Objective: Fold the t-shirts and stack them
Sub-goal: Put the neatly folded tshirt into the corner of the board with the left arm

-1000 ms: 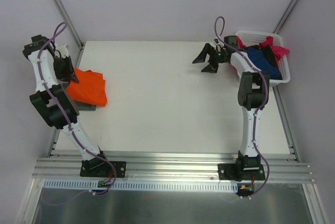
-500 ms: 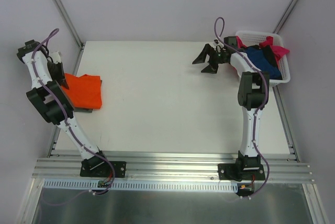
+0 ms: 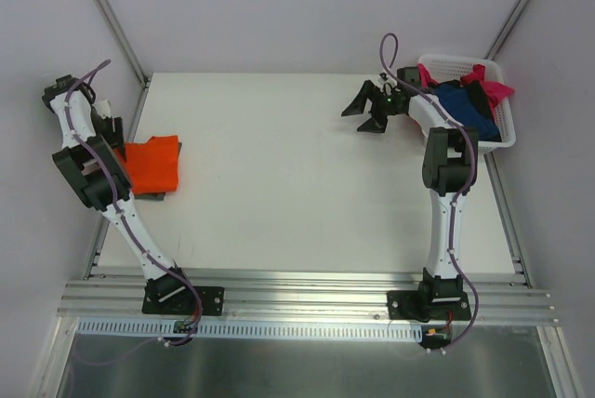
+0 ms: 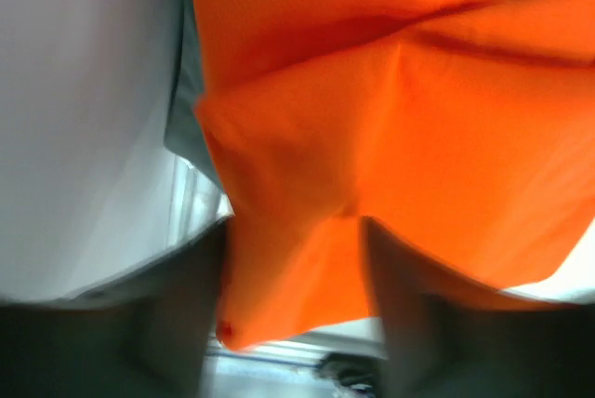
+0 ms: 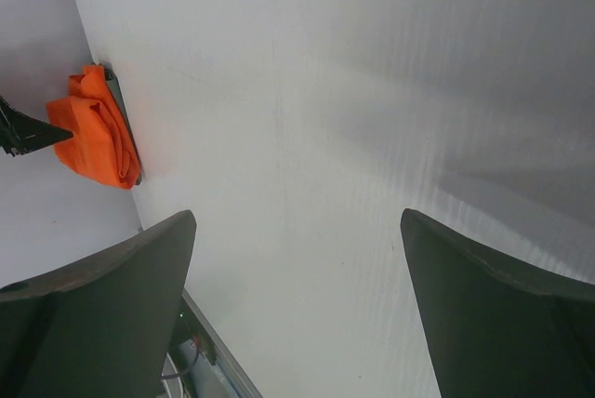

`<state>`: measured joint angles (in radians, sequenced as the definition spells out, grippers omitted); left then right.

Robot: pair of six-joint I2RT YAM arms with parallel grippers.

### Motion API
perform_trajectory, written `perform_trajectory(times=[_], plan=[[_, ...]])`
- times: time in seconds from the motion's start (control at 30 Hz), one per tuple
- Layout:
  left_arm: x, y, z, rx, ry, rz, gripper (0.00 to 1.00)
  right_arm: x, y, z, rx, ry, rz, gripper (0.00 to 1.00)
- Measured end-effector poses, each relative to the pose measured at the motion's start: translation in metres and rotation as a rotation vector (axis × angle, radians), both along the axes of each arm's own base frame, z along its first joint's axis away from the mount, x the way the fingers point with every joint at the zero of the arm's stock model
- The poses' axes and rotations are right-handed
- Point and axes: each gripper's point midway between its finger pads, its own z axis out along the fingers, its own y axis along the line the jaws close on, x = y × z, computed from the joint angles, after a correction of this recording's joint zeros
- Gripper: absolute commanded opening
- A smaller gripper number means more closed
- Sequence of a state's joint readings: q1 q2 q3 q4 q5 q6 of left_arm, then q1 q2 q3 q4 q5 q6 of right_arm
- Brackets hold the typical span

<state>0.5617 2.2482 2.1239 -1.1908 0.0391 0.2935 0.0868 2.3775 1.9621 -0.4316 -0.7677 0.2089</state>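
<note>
Four t-shirts show from above: orange shirt (image 3: 153, 164) over grey-green shirt (image 3: 149, 194) at left, magenta shirt (image 3: 499, 87) and navy shirt (image 3: 460, 102) in the upper-right basket (image 3: 503, 139). Only the left wrist view shows orange cloth between the left gripper (image 4: 293, 268) fingers, though I cannot tell if they pinch it. The right gripper (image 5: 297, 221) is spread wide.

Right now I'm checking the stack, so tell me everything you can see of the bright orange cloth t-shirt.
The bright orange cloth t-shirt is plain and folded into a rough square at the left edge of the white table, lying on a grey-green cloth whose edge peeks out beneath. One corner sits between the left gripper fingers; a grip cannot be confirmed.
</note>
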Motion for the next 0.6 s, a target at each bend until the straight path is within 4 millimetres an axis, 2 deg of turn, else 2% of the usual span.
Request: perform_trajectory(times=[0.07,0.1,0.23,0.37,0.43,0.5,0.6], plan=[[0.004,0.002,0.0,0.024,-0.004,-0.001,0.97,0.0,0.0,0.0,0.0,0.0,0.0,0.97],[0.005,-0.001,0.001,0.023,0.001,-0.004,0.99,0.0,0.0,0.0,-0.001,0.0,0.0,0.97],[0.023,-0.012,0.009,0.066,-0.026,-0.044,0.99,0.0,-0.001,0.003,-0.006,-0.01,0.0,0.97],[0.055,-0.029,0.03,0.118,-0.109,-0.105,0.99,0.0,-0.007,0.006,-0.059,-0.04,0.001,0.97],[0.075,-0.046,0.046,0.151,-0.169,-0.145,0.99,-0.002,-0.013,0.006,-0.107,-0.054,0.001,0.97],[0.097,-0.072,0.068,0.189,-0.242,-0.185,0.99,-0.002,-0.023,0.008,-0.183,-0.08,-0.002,0.97],[0.124,-0.132,0.108,0.212,-0.379,-0.264,0.99,-0.005,-0.047,0.021,-0.344,-0.123,-0.033,0.97]])
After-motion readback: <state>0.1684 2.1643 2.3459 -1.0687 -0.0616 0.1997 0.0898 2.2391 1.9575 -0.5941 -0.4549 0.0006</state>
